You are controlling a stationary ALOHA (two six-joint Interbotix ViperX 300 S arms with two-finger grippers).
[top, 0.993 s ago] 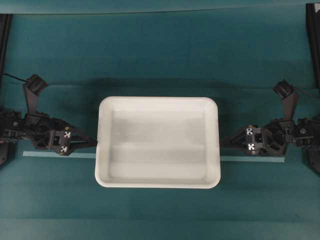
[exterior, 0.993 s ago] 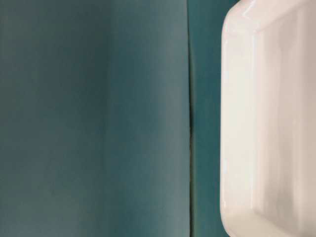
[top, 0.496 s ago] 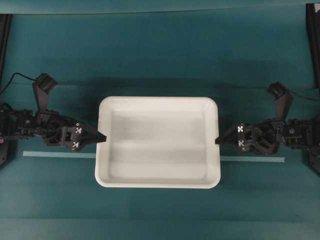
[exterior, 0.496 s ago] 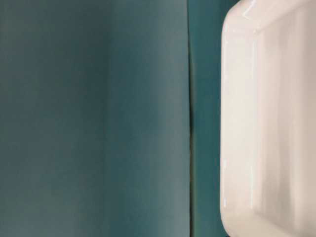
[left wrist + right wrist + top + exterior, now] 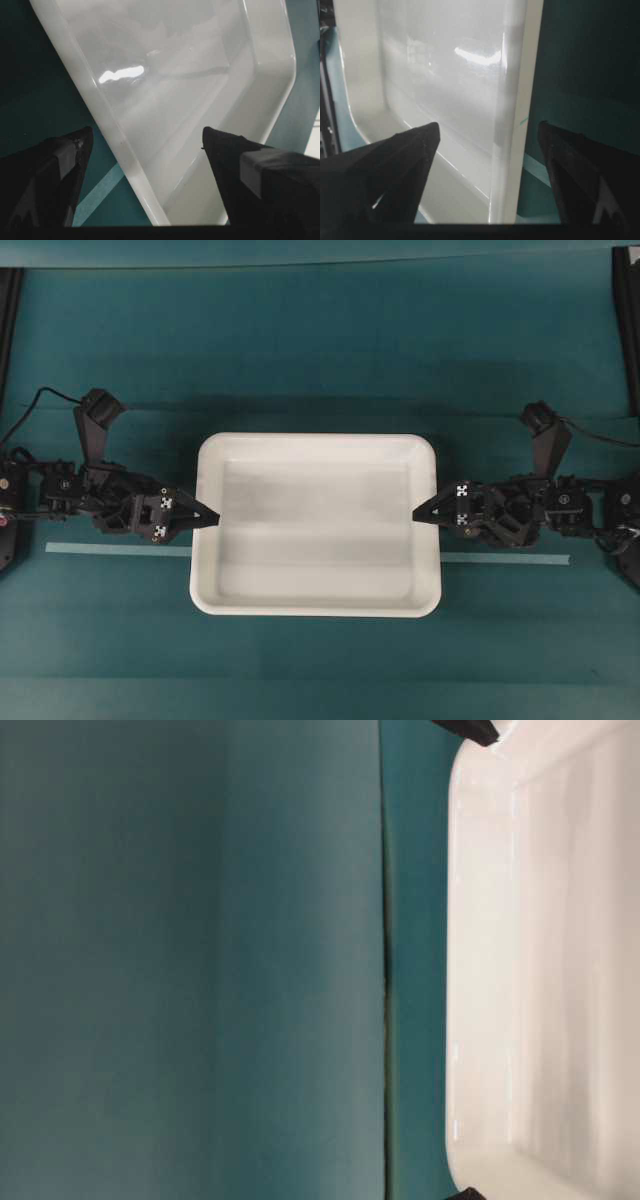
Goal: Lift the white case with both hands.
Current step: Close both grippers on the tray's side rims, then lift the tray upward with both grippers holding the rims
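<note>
The white case point(image 5: 316, 525) lies flat in the middle of the frame on the green tabletop point(image 5: 320, 360), over a thin pale tape strip point(image 5: 120, 551). My left fingers point(image 5: 60, 170) stand wide, one on each side of its left rim, and my right fingers point(image 5: 400, 160) stand wide across the right rim. I cannot tell if they touch the rim.

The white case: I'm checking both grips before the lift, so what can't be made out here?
- White case underside: hidden by its own floor, every view.
- Table-level view: each claw cut off by the frame edge, only black tips showing.
- Tape strip middle: covered by the case, overhead view.
</note>
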